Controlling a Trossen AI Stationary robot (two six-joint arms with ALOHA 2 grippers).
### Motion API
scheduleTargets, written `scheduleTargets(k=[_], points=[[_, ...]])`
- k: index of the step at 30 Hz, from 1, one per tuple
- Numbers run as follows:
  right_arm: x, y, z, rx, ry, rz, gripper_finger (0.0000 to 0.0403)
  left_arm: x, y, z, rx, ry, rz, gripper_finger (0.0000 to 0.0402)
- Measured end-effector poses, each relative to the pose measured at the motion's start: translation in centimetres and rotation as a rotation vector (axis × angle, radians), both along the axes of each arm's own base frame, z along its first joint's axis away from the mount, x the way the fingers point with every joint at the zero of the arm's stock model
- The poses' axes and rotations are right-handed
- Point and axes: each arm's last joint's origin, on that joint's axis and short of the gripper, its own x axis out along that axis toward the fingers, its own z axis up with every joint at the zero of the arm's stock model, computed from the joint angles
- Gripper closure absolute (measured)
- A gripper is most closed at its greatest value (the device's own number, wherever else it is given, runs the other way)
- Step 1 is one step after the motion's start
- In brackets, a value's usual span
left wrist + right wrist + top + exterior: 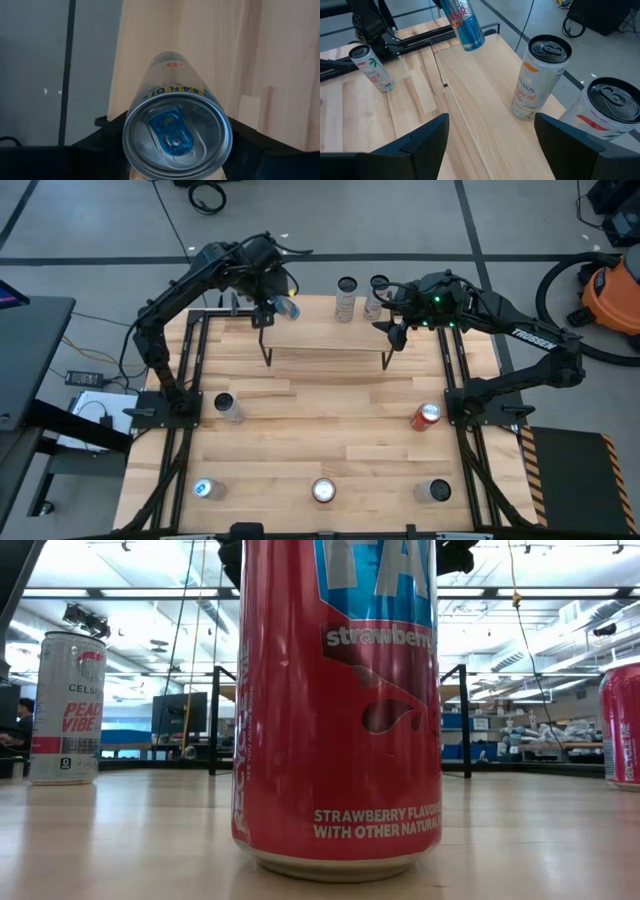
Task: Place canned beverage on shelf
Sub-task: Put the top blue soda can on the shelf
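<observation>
High view: the left tool hangs over the left end of the shelf, a low rack with a pale wooden board and thin black legs, and has its fingers closed around a slim silver-and-blue drink can. That can lies tilted, not upright, above the shelf's left end. The right tool waits over the shelf's right end, spread wide and holding nothing. Two tall pale cans stand on the shelf's far edge, toward its right. Other cans stand on the wooden counter in front of the shelf, well apart from it.

Low view: a red strawberry can fills the picture, so the shelf's legs show only partly behind it and neither tool's grip can be judged here.

Left wrist view: the silver can's lid faces the camera, wedged between the dark fingers. I cannot tell whether its base touches the board. Released at this tilt, it would likely topple and roll off the shelf's left end.

Right wrist view: the blue-and-silver can hangs slanted above the shelf's far end, clear of the nearer pale can. The empty right tool sits just beside those standing cans; a careless swing might knock them off the edge.
</observation>
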Motion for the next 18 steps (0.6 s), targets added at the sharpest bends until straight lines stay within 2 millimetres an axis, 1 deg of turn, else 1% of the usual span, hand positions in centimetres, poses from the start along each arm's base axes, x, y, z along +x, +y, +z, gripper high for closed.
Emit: scheduleTargets(k=[4, 12, 15, 18], points=[[0.0, 0.0, 0.0, 0.003, -0.001, -0.002, 0.0101, 0.3, 0.2, -1.0, -0.055, 0.056, 0.004, 0.0159], [0.0, 0.0, 0.0, 0.004, 0.0, -0.002, 0.0101, 2.0, 1.4, -3.2, -0.097, 0.109, 0.011, 0.0159], [0.0, 0.0, 0.0, 0.003, 0.0, -0.002, 0.0101, 2.2, 1.8, -3.7, -0.105, 0.12, 0.022, 0.0159], [0.0, 0.0, -0.1, 0.005, 0.005, -0.002, 0.0101, 2.1, 2.1, -3.7, -0.112, 0.111, 0.04, 0.0159]])
